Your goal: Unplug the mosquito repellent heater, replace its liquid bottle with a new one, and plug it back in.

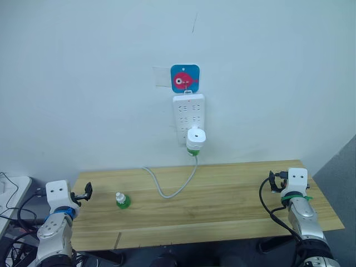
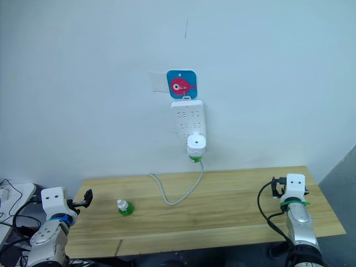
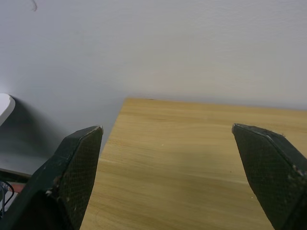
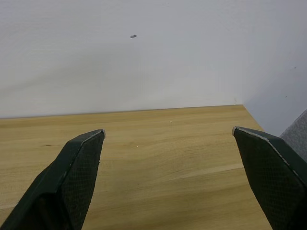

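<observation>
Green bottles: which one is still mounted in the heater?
The green bottle under the mosquito repellent heater on the wall strip; the other bottle stands loose on the table.

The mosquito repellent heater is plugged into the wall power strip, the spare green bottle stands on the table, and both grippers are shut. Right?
Not quite: both grippers are open, as each wrist view shows. The mosquito repellent heater is in the power strip, and the spare green bottle stands on the table.

The mosquito repellent heater (image 1: pixel 196 139) is a small white rounded unit with a round vent hole on top and a green liquid bottle beneath. It is plugged into the wall strip, upright, well above and ahead of both wide-open jaws. The spare green bottle (image 1: pixel 122 200) stands upright, nearer the left jaws.
</observation>
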`<state>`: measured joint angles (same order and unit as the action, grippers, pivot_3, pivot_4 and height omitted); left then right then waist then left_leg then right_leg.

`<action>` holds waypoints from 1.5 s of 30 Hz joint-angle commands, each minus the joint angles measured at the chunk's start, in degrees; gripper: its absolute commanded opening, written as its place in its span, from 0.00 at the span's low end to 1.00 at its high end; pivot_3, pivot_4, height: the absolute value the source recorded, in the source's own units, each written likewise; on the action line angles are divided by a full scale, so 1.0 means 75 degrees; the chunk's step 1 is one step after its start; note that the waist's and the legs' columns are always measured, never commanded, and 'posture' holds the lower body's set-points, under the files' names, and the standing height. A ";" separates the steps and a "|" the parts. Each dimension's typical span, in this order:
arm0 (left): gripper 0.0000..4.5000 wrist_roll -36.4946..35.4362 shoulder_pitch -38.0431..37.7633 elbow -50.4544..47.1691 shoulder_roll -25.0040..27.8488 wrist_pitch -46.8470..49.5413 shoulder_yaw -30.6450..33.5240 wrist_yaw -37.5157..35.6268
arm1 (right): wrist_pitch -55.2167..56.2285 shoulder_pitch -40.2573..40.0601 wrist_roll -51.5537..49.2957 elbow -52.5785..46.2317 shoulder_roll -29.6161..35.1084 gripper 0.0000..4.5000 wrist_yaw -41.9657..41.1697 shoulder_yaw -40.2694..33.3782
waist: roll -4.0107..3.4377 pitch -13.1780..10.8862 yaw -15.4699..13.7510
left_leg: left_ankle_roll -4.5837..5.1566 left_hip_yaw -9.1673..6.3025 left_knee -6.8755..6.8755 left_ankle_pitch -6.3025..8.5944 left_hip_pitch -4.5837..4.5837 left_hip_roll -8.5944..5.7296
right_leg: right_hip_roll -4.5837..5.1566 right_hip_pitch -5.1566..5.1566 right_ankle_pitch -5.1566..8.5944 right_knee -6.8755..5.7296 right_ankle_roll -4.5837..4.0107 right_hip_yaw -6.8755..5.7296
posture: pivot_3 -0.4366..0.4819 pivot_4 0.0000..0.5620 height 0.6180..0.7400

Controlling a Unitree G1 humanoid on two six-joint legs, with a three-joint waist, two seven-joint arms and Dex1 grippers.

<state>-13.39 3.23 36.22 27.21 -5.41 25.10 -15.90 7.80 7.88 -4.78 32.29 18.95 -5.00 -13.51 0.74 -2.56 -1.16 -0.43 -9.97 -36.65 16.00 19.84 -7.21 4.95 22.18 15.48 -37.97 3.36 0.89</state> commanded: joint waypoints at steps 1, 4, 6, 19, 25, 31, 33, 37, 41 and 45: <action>1.00 -0.0150 0.0096 -0.0195 0.0124 0.0094 0.0090 -0.0102 | 0.0152 0.0087 -0.0068 -0.0323 0.0057 0.99 -0.0021 -0.0114 | 0.0002 0.0002 -0.0001 | 0.0000 0.0000 0.0000 0.0000 0.0000 0.0000 | 0.0000 0.0000 0.0000 0.0000 0.0000 0.0000 | 0.49 0.06 1.00; 1.00 -0.0107 -0.0037 -0.0193 0.0150 -0.0160 0.0076 -0.0200 | 0.0145 0.0016 -0.0040 -0.0425 0.0101 0.99 -0.0158 -0.0047 | 0.0003 0.0004 -0.0011 | 0.0000 0.0000 0.0000 0.0000 0.0000 0.0000 | 0.0000 -0.0001 0.0000 0.0000 0.0000 0.0001 | 0.49 0.04 1.00; 1.00 -0.0126 -0.0038 -0.0126 0.0186 -0.0195 0.0096 -0.0261 | 0.0139 -0.0008 -0.0041 -0.0458 0.0093 0.99 -0.0189 -0.0052 | 0.0005 0.0005 -0.0014 | 0.0000 0.0000 0.0000 0.0000 0.0000 0.0000 | 0.0000 0.0001 -0.0001 0.0000 -0.0001 0.0001 | 0.49 0.03 1.00; 1.00 -0.0242 0.0207 0.0378 0.0351 -0.0329 0.0103 -0.0651 | -0.0161 -0.0647 0.0018 -0.1521 -0.0178 0.99 -0.0244 0.0050 | 0.0007 0.0010 0.0166 | -0.0001 0.0001 -0.0001 0.0000 0.0001 0.0001 | 0.0000 0.0002 0.0000 0.0002 0.0000 0.0000 | 0.37 0.03 1.00; 1.00 -0.0466 0.0420 0.0531 0.0528 -0.0289 0.0193 -0.1073 | -0.0457 -0.0792 0.0010 -0.2037 -0.0204 0.99 -0.0142 0.0024 | 0.0002 0.0006 0.0325 | -0.0001 0.0004 -0.0006 0.0000 -0.0001 0.0004 | 0.0000 0.0001 -0.0002 -0.0001 0.0007 -0.0002 | 0.36 0.06 1.00; 1.00 -0.1113 0.0187 -0.0639 0.0870 0.0442 0.0230 -0.2136 | -0.1508 -0.1060 -0.0606 -0.3776 -0.0220 0.99 -0.0735 0.0188 | -0.0009 -0.0029 0.0429 | 0.0000 0.0003 -0.0005 0.0000 0.0008 0.0009 | 0.0000 0.0000 -0.0004 -0.0001 0.0002 0.0001 | 0.37 0.10 1.00; 1.00 -0.1290 0.0009 -0.1327 0.0973 0.0721 0.0142 -0.2546 | -0.1919 -0.1214 -0.0781 -0.4529 -0.0171 0.99 -0.1034 0.0371 | -0.0024 -0.0077 0.0429 | -0.0001 0.0002 -0.0003 0.0001 0.0008 0.0013 | -0.0002 0.0001 -0.0003 0.0000 0.0001 0.0000 | 0.37 0.13 1.00; 1.00 -0.1665 -0.0372 -0.2749 0.1216 0.1547 -0.0108 -0.3327 | -0.2548 -0.1532 -0.1133 -0.5853 -0.0019 0.99 -0.1837 0.0913 | -0.0055 -0.0247 0.0406 | 0.0000 0.0003 -0.0004 0.0002 0.0006 0.0018 | -0.0001 0.0001 0.0017 0.0002 0.0033 -0.0002 | 0.37 0.17 1.00; 1.00 -0.1902 -0.0374 -0.3973 0.1586 0.2272 -0.0514 -0.4055 | -0.2657 -0.1712 -0.1375 -0.6858 0.0293 0.99 -0.2900 0.1689 | -0.0052 -0.0475 0.0394 | 0.0002 0.0008 -0.0003 0.0003 0.0016 0.0025 | -0.0001 0.0003 0.0019 0.0005 0.0032 -0.0008 | 0.38 0.23 1.00; 0.96 -0.2214 0.0136 -0.4902 0.1624 0.2916 -0.1010 -0.4427 | -0.3398 -0.1383 -0.1822 -0.7623 0.0265 1.00 -0.3057 0.1994 | -0.0047 -0.0662 0.0376 | 0.0002 0.0008 -0.0004 0.0003 0.0028 0.0036 | -0.0002 0.0010 0.0017 0.0012 0.0030 -0.0021 | 0.38 0.27 1.00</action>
<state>-28.11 2.81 3.24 38.71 15.21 18.01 -48.06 -16.53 -3.75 -16.74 -21.08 20.90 -27.46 1.60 0.39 -7.53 1.66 -0.41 -9.89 -36.69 16.02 20.11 -6.95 4.94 22.26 15.59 -37.88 3.57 0.74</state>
